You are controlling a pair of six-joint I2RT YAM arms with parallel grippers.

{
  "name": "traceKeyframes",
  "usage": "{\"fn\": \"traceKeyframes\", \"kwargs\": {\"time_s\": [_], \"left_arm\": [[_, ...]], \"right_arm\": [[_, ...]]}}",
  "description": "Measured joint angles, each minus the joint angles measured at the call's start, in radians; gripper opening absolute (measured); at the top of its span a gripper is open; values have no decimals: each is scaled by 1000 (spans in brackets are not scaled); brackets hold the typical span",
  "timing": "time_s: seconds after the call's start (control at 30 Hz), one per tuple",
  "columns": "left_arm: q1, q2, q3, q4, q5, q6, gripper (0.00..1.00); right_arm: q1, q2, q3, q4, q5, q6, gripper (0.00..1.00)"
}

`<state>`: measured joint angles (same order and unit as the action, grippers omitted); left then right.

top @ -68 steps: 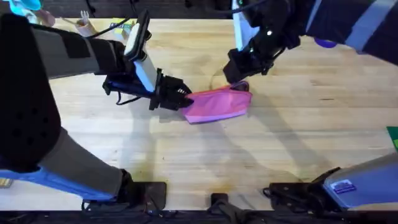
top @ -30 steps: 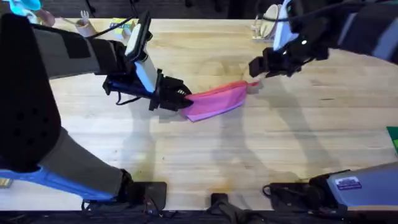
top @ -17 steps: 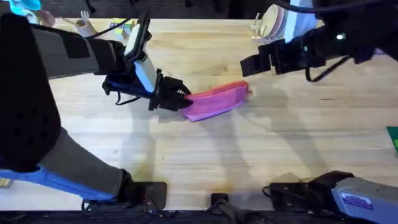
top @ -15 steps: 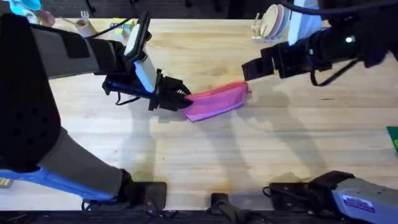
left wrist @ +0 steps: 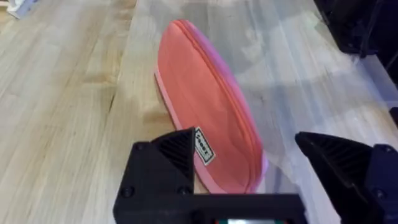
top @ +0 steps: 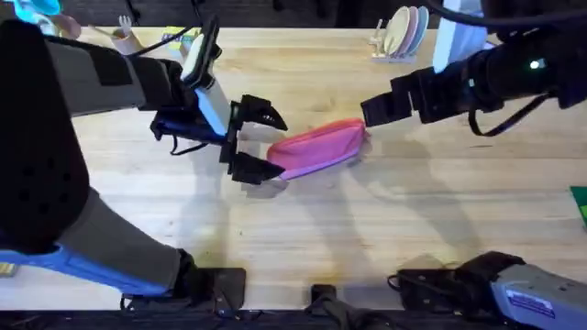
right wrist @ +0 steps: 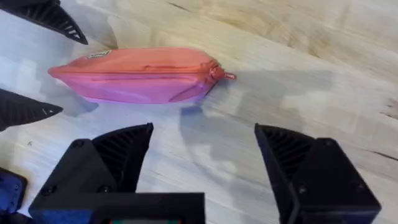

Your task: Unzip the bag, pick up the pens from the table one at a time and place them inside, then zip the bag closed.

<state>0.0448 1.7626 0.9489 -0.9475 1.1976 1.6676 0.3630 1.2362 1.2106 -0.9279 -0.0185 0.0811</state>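
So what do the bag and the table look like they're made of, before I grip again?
The bag looks like soft pink woven fabric with a matte finish: it sags, shows stitched seams along its edges and carries a small sewn label. The table looks like pale wood planks, with visible grain and board joints and a slight sheen; whether solid wood or laminate is unclear.

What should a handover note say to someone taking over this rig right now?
Left gripper: open, straddling the near end of the bag, no longer clamping it.
Right gripper: open, empty, just off the zipper-pull end.
Bag: lying on the table, zipper looks closed, pull tab at the end.
Pens: none on the table, presumably inside.
Left: confirm the zip is fully shut, then retract both arms.
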Motion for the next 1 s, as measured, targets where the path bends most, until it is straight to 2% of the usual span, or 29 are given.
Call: {"fn": "traceKeyframes", "kwargs": {"time_s": [0.33, 0.5, 0.7, 1.0], "left_arm": [[12, -11, 0, 5, -5, 1, 996], [42, -133, 0, -2, -47, -17, 996], [49, -345, 0, -6, -180, -188, 995], [48, -680, 0, -7, -389, -556, 993]], "right_arm": [[0, -5, 1, -29, 4, -3, 998], [0, -51, 5, -53, 8, -38, 998], [0, -114, 13, -72, 9, -55, 998], [0, -199, 13, -106, 12, -60, 998]]}}
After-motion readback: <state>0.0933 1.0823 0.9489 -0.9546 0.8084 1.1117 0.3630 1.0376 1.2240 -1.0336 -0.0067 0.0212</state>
